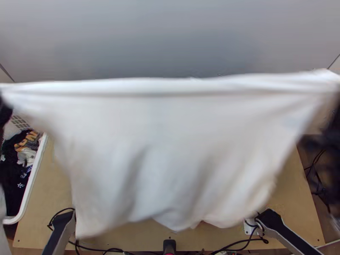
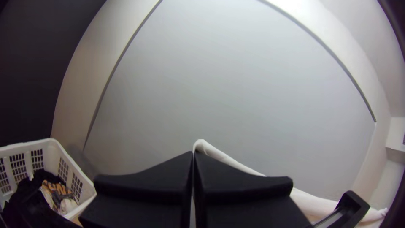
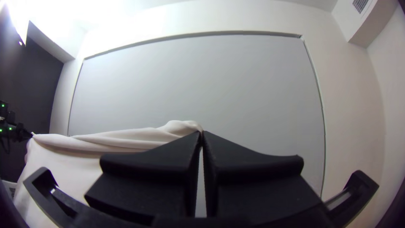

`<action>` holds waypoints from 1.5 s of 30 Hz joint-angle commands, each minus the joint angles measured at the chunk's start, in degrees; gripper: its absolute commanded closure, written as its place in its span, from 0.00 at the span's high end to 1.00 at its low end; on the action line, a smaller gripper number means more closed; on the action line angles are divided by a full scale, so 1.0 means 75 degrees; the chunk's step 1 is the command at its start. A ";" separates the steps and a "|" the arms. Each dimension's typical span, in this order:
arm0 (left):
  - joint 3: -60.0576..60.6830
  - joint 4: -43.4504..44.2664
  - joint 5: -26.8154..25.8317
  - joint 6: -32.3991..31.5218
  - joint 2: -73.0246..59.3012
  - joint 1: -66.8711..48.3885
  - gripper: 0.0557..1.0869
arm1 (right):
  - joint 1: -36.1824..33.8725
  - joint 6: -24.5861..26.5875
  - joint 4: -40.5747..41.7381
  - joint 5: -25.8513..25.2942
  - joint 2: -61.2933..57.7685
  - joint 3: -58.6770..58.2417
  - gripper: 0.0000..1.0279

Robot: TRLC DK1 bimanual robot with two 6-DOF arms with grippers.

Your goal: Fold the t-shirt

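The t-shirt [image 1: 161, 123] hangs stretched across mid-frame above the desk [image 1: 51, 187] — left gripper [image 2: 194, 154] pinching one upper end, right gripper [image 3: 201, 133] the other — its loose part towards the bottom, ready, I'd say, for lowering.

The t-shirt [image 1: 170, 119] is white. Below it, the surface [image 1: 40, 195] is light tan. Left of the t-shirt, a white basket [image 1: 33, 185] with a grid pattern holds black clothes [image 1: 10, 180] and orange-marked cloth [image 1: 29, 138]. Behind the t-shirt, the wall panel [image 1: 170, 38] is grey.

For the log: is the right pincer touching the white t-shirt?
Touching: the right wrist view shows the white t-shirt pinched at the tips of the right pincer.
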State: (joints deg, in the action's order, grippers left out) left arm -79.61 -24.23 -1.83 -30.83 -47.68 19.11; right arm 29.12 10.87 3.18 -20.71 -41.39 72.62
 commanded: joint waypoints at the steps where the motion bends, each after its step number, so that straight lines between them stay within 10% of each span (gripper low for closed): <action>1: -0.0377 0.0828 -0.0155 0.0021 -0.2830 -0.0498 0.03 | -0.1223 -0.1403 0.1744 0.1695 -0.2919 -0.0261 0.03; 16: -0.6869 -0.0156 0.0302 0.0302 -0.8396 -0.1459 0.03 | -0.2676 -0.3114 0.0713 0.2187 -0.8919 0.6501 0.03; 30: -0.2897 -0.0930 0.0196 -0.0718 -0.0978 -0.1822 0.03 | -0.2817 -0.4028 -0.3565 0.3957 -0.1583 0.3876 0.03; 37: -0.2522 -0.2160 0.0220 -0.0647 0.0967 -0.1482 0.03 | -0.2594 -0.3630 -0.5651 0.3898 0.1065 0.2728 0.03; 45: -0.2217 -0.2102 0.0267 -0.0343 0.1400 -0.1482 0.03 | -0.1821 -0.3348 -0.5311 0.2726 0.1135 0.2751 0.03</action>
State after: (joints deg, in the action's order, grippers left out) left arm -98.15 -39.68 -0.16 -34.50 -42.44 7.66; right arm 10.83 -16.16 -36.80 5.65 -37.41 94.83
